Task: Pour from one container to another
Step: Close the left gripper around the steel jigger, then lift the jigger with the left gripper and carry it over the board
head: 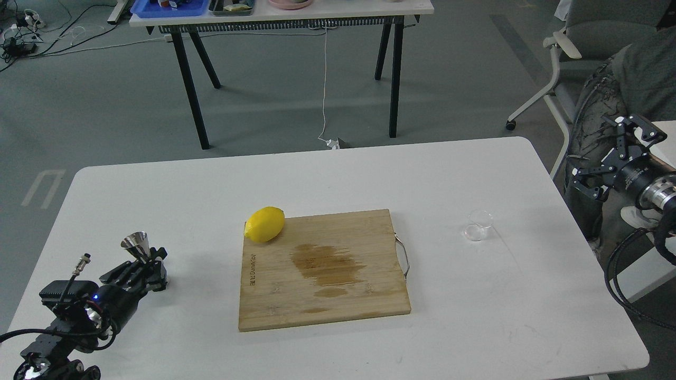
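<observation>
A lab or workshop room: grey floor (449,79) strewn with cables (21,37), a trestle bench (280,16) carrying trays, an office chair (570,58), and a plain white table (158,200).

A cutting board (338,274) lies near the middle of the counter (475,316). A lemon (265,224) rests on the board's far left corner, partly overhanging its edge. A wet patch (327,266) sits on the board's middle. A handle (403,256) is on the board's right side. The cup (478,225) stands on the counter right of the board, well apart from it. The jigger (137,246) is held upright near the counter's left edge, left of the board, in the left gripper (141,269). The right gripper (615,158) hangs beyond the counter's right edge, right of the cup and apart from it. A second table (280,16) stands on the floor far behind.
</observation>
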